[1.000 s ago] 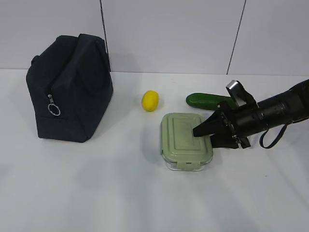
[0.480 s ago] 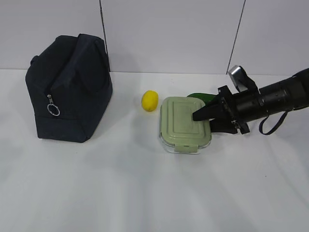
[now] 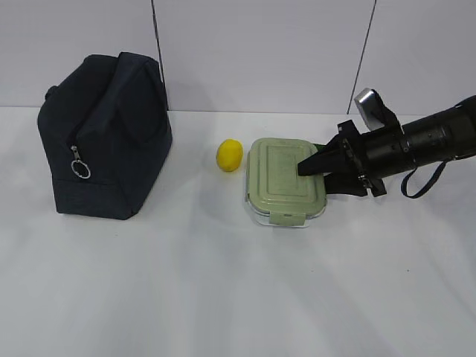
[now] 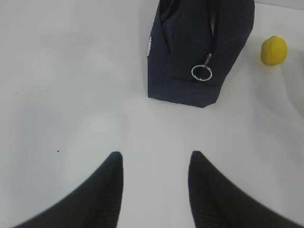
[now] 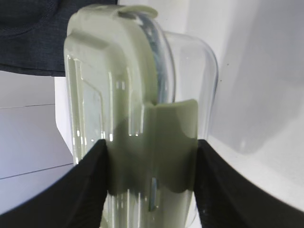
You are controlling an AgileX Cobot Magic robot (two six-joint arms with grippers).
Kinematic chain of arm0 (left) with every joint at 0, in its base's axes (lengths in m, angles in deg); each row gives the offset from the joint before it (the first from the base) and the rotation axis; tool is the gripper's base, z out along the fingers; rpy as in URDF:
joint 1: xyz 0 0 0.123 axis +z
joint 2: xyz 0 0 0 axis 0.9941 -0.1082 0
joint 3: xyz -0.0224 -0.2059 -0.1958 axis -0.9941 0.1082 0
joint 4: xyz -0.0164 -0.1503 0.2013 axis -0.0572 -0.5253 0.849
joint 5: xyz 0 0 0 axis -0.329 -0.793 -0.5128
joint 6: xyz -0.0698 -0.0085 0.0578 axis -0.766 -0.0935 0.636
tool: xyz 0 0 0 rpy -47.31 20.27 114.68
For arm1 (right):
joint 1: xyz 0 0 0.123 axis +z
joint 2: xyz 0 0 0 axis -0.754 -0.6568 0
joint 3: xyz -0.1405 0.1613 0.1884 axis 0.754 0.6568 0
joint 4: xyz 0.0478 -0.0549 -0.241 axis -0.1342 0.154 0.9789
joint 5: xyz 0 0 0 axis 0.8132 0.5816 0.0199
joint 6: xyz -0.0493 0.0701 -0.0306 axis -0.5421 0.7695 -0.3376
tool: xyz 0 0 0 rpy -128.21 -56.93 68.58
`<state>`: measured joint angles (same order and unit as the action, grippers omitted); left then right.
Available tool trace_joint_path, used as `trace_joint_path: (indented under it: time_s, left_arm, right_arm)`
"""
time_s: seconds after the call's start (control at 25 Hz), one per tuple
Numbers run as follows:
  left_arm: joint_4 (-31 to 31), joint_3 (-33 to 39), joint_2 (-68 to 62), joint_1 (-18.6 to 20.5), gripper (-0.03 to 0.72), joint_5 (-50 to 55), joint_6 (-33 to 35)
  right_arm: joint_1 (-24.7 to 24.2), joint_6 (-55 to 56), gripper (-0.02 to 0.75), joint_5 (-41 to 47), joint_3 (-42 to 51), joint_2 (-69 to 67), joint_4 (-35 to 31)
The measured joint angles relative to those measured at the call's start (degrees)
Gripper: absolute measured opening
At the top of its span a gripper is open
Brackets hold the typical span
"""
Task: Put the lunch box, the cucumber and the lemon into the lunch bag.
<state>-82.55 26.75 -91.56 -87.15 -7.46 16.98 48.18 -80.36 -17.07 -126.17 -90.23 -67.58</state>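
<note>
At nine o'clock on the surface (image 3: 223, 297), lunch bag (image 3: 104, 134) zipped; lemon (image 3: 230, 155) central; at three o'clock, lunch box (image 3: 285, 181) clamped in right pincer (image 3: 316, 167), left pincer (image 4: 154, 166) apart, empty; likely next: unzipping before loading.

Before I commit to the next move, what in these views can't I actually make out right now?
- Cucumber: only a sliver visible; in the exterior view the lunch box and right gripper cover the rest.
- Lunch bag opening: whether it is unzipped cannot be told from exterior or left wrist view.
- Left gripper: outside the exterior view.
</note>
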Motion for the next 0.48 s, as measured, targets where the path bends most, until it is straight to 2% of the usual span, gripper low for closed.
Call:
trace_joint_path:
  time_s: [0.48]
  left_arm:
    - [2.22,-16.57,-15.61,-0.25,0.320,-5.87,0.00]
  right_arm:
    - [0.05,0.70,0.401,0.08,0.00,0.79,0.12]
